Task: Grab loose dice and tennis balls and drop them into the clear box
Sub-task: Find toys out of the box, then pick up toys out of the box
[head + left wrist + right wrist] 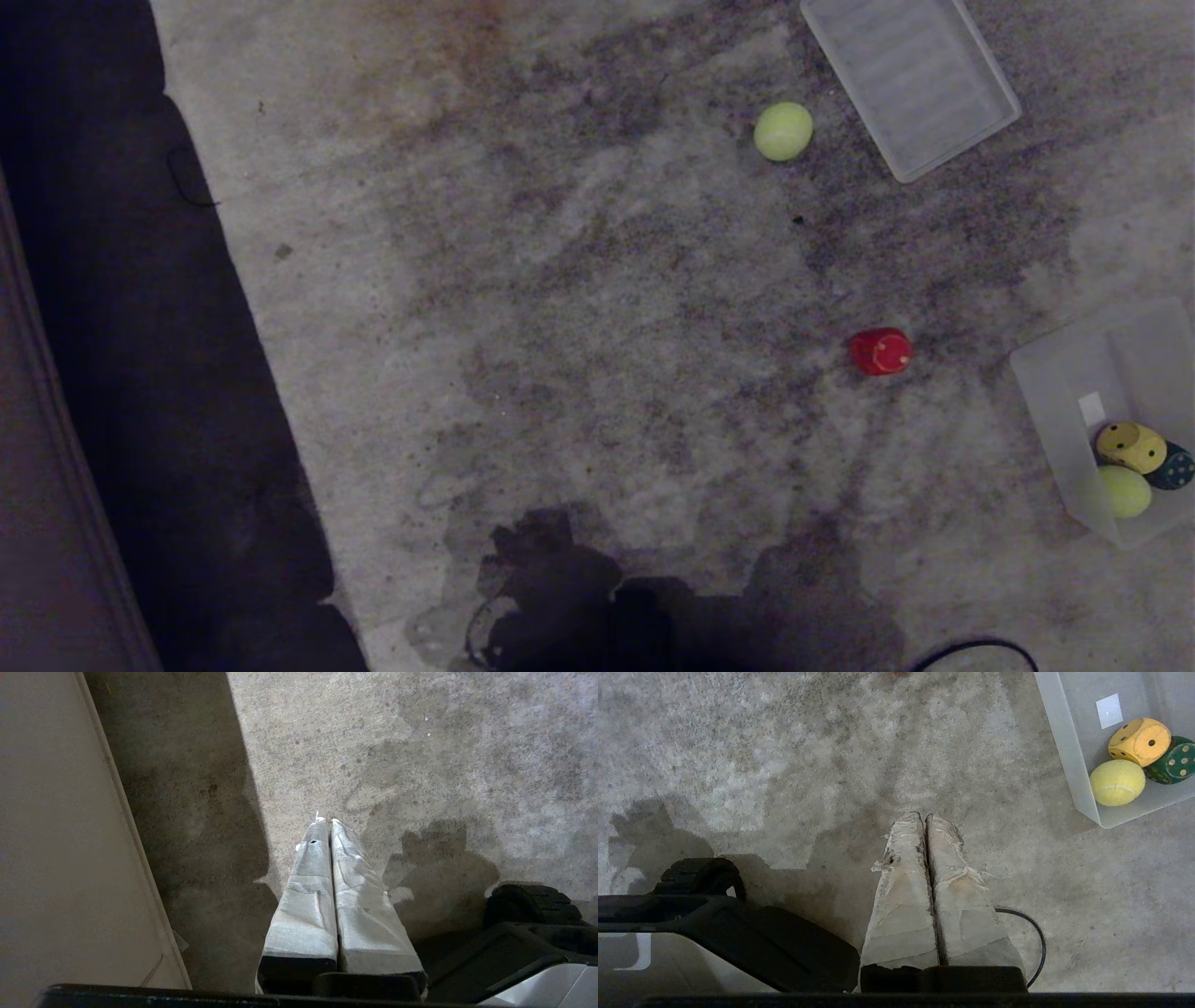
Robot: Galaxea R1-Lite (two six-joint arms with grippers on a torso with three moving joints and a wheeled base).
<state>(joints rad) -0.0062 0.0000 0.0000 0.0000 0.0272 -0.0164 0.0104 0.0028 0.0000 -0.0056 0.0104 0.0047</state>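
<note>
No pick is begun: both hands, left (325, 822) and right (923, 816), are clenched empty above the carpet. A red die (879, 351) and ball (782, 131) lie loose, left of the box (1050, 420); a reach with fingers spread is needed.

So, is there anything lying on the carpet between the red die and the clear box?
Nothing visible. In the head view, only bare stained carpet separates the red die from the clear box. The ribbed lid lies farther away, off that path.

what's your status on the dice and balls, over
Left pincer, right pincer shut, empty. Red die, tennis ball loose on carpet; clear box holds three. Nothing blocking.
</note>
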